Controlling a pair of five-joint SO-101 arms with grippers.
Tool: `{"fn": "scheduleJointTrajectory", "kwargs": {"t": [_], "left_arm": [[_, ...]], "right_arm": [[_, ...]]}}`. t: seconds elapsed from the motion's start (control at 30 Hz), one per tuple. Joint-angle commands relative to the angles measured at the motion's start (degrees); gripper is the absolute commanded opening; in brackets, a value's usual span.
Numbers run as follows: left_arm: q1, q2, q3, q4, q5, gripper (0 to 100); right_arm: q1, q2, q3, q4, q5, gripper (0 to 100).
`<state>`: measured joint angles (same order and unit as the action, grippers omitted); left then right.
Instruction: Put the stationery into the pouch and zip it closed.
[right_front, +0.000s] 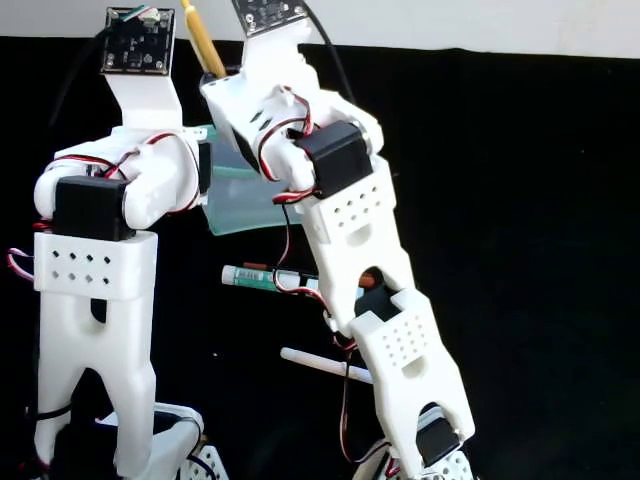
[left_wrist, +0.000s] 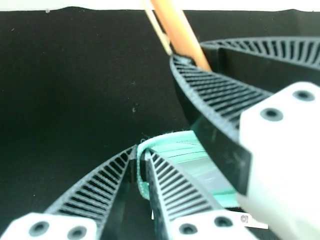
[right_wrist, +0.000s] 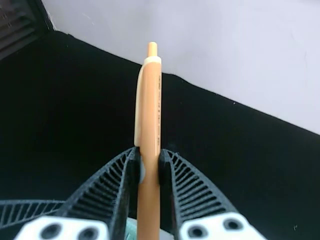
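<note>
**Operator:** Where is the pouch, and what condition is it in?

**Technician:** The pouch is translucent green. It is raised off the black worktop, between the two wrists. The left end effector is clamped on the pouch's rim, with green fabric pinched between both ribbed fingers.

**Operator:** What is the right end effector doing?

**Technician:** It is clamped on an orange pen. Both fingers press against the barrel from opposite sides. The pen has a cream clip and a push button, and the button end points away from the wrist. In the high view the pen slants up above the pouch, on the side away from the arm bases. In the left wrist view the right end effector is just beside the pouch opening. The lower end of the pen is hidden, so I cannot tell whether it is inside the pouch.

**Operator:** What other stationery is outside the pouch?

**Technician:** There are three items, and all lie flat on the worktop.
- A white marker with green bands is near the pouch, on the arm-base side. The right arm covers part of it.
- A reddish-brown pen is alongside the marker.
- A thin white stick-shaped pen is farther from the pouch on the same side, beyond the marker. One end passes under the right arm.
</note>
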<state>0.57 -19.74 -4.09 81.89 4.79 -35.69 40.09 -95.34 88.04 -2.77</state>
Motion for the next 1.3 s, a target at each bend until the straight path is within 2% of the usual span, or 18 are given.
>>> {"fn": "scheduleJointTrajectory", "kwargs": {"t": [0.0, 0.97, 1.17, 1.27], "left_arm": [[-0.84, 0.4, 0.84, 0.09, 0.18, 1], [-0.84, 0.4, 0.84, -0.09, 0.26, 1], [-0.84, 0.4, 0.84, -0.18, 2.99, 1], [-0.84, 0.4, 0.84, -0.18, 4.84, 1]], "right_arm": [[-0.31, -1.36, -6.11, 1.45, -0.44, 0.7], [-0.04, -13.67, -6.11, 4.35, 1.93, 0.7], [-0.22, -14.11, -6.11, 3.38, 2.02, 0.7], [-0.22, -13.76, -6.11, -0.92, 2.02, 0.7]]}}
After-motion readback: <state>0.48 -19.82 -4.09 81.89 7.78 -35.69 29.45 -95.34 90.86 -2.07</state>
